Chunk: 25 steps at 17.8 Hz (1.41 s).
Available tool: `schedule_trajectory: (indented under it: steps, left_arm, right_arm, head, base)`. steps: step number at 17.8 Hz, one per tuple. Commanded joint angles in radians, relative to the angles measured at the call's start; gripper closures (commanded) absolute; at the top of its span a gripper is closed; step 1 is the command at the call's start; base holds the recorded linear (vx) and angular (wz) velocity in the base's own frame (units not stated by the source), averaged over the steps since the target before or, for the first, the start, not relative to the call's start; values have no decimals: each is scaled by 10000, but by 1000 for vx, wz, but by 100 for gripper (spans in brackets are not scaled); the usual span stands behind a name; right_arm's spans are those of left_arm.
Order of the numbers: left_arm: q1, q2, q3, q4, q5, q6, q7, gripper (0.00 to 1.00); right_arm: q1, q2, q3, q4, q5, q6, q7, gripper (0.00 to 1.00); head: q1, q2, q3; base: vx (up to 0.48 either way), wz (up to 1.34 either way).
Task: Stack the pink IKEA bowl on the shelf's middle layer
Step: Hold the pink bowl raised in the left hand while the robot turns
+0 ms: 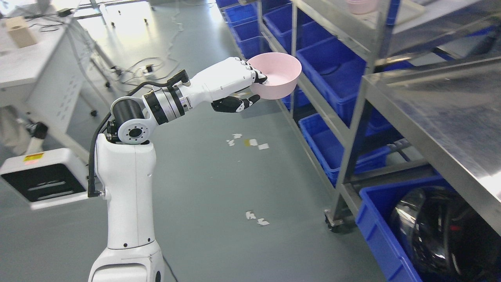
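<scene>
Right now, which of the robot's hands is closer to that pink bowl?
Left. The left hand grips the pink bowl by its rim, holding it in the air beside the metal shelf. The right hand is not in view.

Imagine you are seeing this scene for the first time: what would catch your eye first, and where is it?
First comes the pink bowl near the upper middle, held by its rim in the left robot hand at the end of a white arm reaching in from the lower left. Next, the metal shelf filling the right side, with blue bins stacked along its lower levels. Another pink bowl sits higher on the shelf at the top edge.
</scene>
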Motion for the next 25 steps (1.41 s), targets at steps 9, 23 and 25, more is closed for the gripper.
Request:
schedule_trajectory:
  steps: [9, 23, 25]
  left_arm:
    - [695, 170, 230, -887, 15, -4, 51, 97]
    - [710, 170, 322, -887, 15, -4, 66, 97]
    - [710, 170, 322, -887, 15, -4, 66, 97]
  right_arm:
    - [48, -175, 0, -174, 0, -8, 1, 0]
    - [48, -175, 0, -174, 0, -8, 1, 0]
    - [48, -175, 0, -174, 0, -8, 1, 0]
  head:
    - [0, 2, 0]
    - [0, 2, 0]
    - [0, 2, 0]
  base:
    - [20, 539]
    - [129, 153]
    - [210, -6]
